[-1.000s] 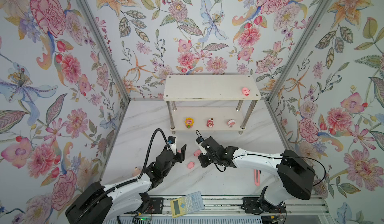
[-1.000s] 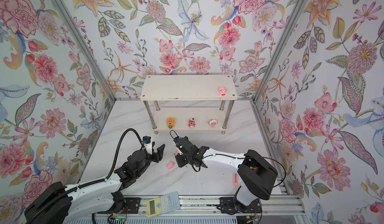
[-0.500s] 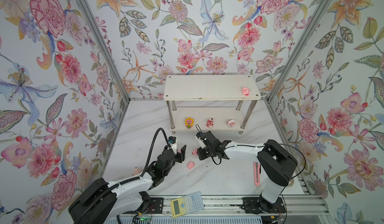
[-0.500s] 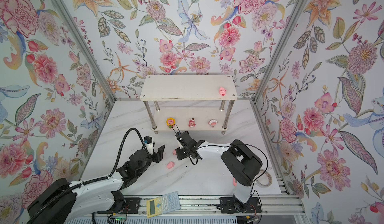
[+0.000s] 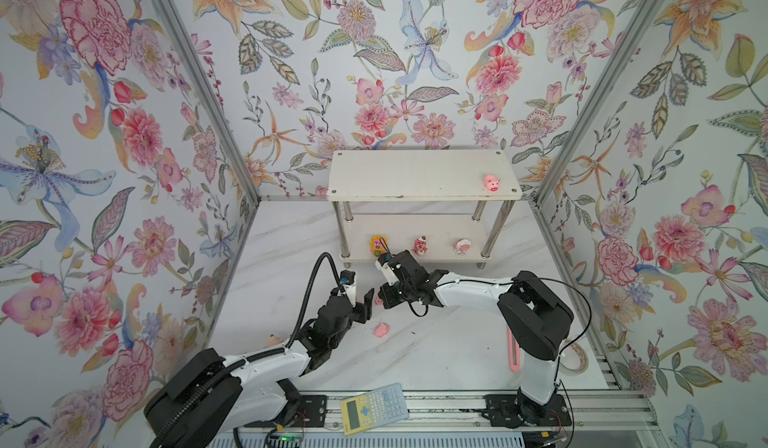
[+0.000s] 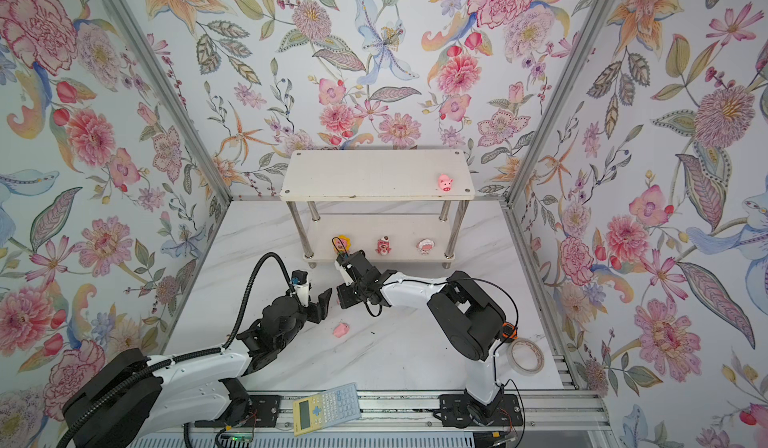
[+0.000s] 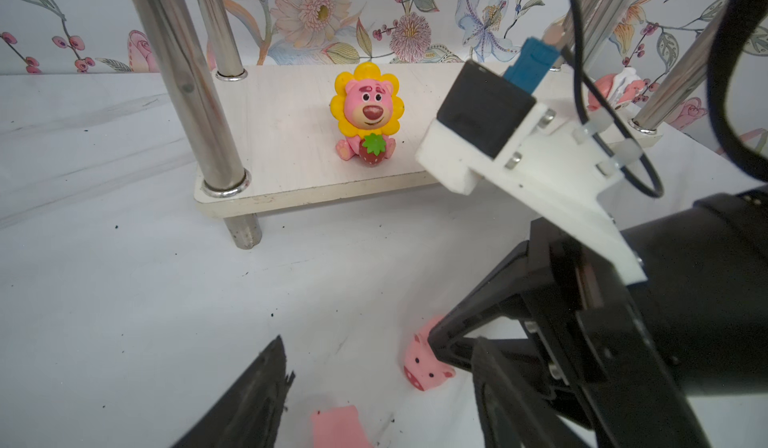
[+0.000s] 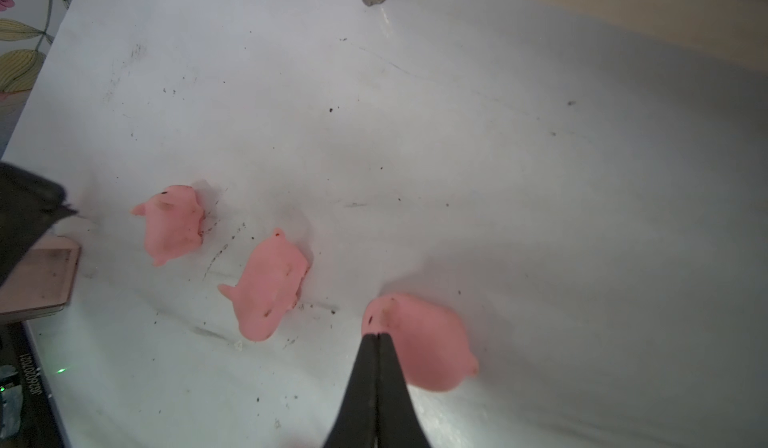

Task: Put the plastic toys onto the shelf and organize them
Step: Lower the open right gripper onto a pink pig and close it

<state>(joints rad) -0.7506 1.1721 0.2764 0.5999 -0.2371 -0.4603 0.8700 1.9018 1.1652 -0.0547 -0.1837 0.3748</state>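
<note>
Both arms reach low over the white tabletop [image 5: 436,342]: left gripper [image 5: 360,302] released, right gripper [image 8: 377,338] clenched, touching a pink plastic pig [image 8: 428,342].

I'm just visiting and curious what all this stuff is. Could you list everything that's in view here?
shelf: one, white with chrome legs, back of the table
top-tier pig: one, pink, right end of the upper tier
yellow-maned figure: one, pink and yellow, lower tier, left
bear: one, dark pink-red, lower tier, middle
round figure: one, pink and white, lower tier, right
table pigs: four, pink, lying in front of the shelf
table: one, white marble
calculator: one, yellow and grey, front rail
utility knife: one, pink, table's right side
tape roll: one, pale, front right
left end effector: black, open, by the table pigs
right end effector: black, shut, tips at one table pig
</note>
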